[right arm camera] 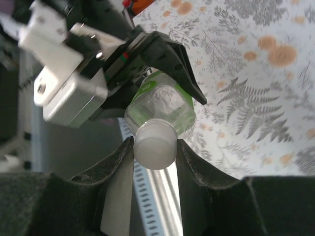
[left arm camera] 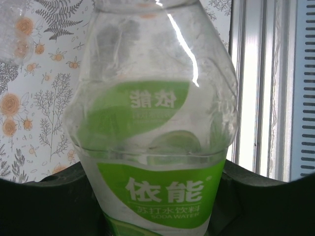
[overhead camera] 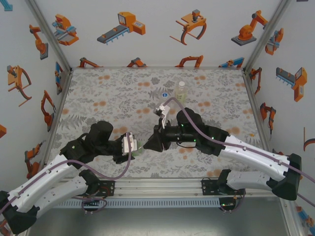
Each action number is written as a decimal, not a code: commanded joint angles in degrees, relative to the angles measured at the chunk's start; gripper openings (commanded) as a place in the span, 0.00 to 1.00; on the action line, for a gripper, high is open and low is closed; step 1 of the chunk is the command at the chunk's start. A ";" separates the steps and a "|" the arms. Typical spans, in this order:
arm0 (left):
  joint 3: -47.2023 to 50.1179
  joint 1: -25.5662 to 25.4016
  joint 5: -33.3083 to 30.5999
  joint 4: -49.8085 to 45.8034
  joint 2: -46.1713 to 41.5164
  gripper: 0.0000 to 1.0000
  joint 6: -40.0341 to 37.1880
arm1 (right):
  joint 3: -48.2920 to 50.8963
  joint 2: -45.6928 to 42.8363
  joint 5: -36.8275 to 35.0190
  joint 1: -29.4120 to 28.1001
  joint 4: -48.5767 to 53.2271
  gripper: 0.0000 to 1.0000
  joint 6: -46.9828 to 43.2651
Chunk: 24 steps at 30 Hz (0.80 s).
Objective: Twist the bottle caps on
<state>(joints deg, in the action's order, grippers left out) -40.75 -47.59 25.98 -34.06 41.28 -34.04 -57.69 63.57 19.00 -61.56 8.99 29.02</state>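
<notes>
Squarely, the cap [right arm camera: 155, 146] sits pinched within the right gripper [right arm camera: 154, 144].

The desk [overhead camera: 98, 103] is covered with a pale sheet printed with grey ferns and orange flower spots. Near its far edge, a little right of centre, a pale yellow bottle [overhead camera: 181, 91] stands upright. Just left of it sits a colourless bottle [overhead camera: 165, 93], faint against the print. An aluminium rail [overhead camera: 157, 186] runs along the near edge.
</notes>
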 commanded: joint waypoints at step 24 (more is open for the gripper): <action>-1.43 -0.26 -2.59 3.57 -1.18 0.97 1.36 | -7.66 3.22 -14.38 7.59 22.96 0.00 28.84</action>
<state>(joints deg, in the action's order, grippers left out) -40.75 -47.66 22.90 -31.73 40.40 -33.04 -62.98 66.50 6.13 -56.80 25.58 62.92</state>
